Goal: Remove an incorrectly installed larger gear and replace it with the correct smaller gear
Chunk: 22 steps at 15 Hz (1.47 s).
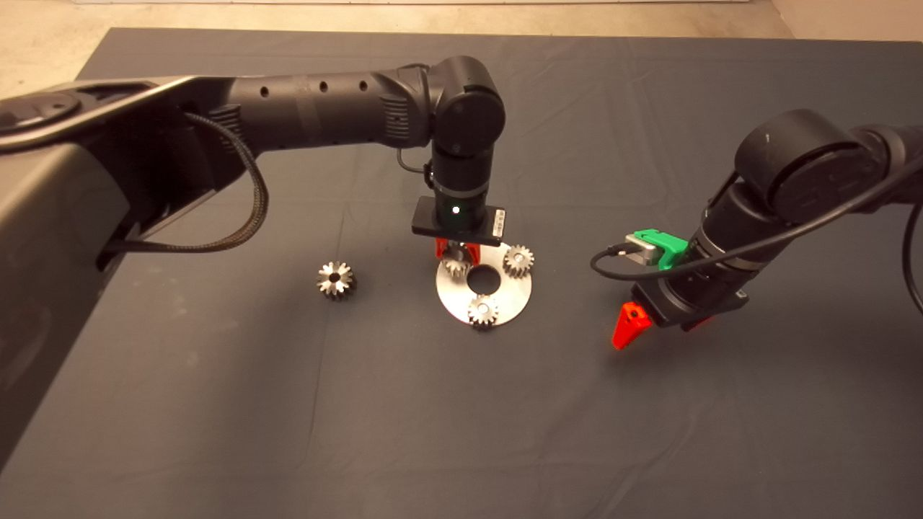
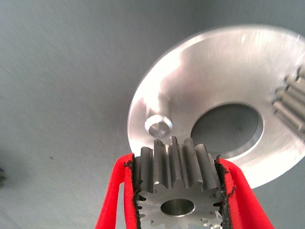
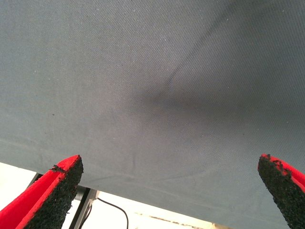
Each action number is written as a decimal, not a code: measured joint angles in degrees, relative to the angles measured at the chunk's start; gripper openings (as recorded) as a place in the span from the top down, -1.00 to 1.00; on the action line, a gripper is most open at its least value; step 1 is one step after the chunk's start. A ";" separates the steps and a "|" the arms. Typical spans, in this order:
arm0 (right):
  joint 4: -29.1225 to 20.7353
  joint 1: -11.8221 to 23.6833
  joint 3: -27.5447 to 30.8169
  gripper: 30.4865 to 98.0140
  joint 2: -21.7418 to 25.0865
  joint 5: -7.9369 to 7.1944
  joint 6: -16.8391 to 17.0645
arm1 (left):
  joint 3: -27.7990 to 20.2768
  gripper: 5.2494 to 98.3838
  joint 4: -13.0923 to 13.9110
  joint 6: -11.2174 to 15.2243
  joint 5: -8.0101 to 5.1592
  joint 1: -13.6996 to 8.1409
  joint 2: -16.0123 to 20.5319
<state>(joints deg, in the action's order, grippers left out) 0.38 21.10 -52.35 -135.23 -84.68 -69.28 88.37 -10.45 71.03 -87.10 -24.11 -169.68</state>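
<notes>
A round silver plate (image 1: 505,303) with a centre hole lies mid-mat and carries two small silver gears (image 1: 518,259) (image 1: 483,311). My left gripper (image 1: 457,261) hangs over the plate's far left part, shut on the smaller gear (image 2: 177,188), which it holds just above a bare silver peg (image 2: 158,125) on the plate (image 2: 209,76). The larger gear (image 1: 336,280), silver with chunky teeth, lies on the mat left of the plate. My right gripper (image 1: 652,324) is open and empty over the mat right of the plate; its fingers (image 3: 52,191) show only bare mat.
The dark mat (image 1: 461,418) has creases. Its far edge meets a pale floor (image 1: 216,14). In the right wrist view a cable (image 3: 116,214) lies on the floor past the mat's edge.
</notes>
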 measured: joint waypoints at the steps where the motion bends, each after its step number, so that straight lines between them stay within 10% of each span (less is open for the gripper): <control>1: 0.00 0.00 0.00 -0.97 -0.02 0.02 0.01 | 0.00 0.57 0.22 -0.01 -0.02 0.20 0.00; 9: 0.00 0.00 0.04 -0.97 -0.16 -0.02 -0.21 | 2.88 0.57 -0.28 -0.23 0.02 -0.06 -0.17; 15: 0.13 0.00 -0.33 -0.97 -0.22 -0.27 -0.21 | 5.05 0.57 -1.54 -1.97 0.06 -6.92 -0.05; 22: 0.48 -0.55 -1.23 -0.97 -0.33 -0.63 -1.38 | 10.60 0.57 7.92 -15.40 0.11 -4.50 -0.11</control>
<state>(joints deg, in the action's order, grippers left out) 0.85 20.55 -53.58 -135.56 -85.31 -70.66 98.97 -2.52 55.63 -86.99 -28.62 -169.79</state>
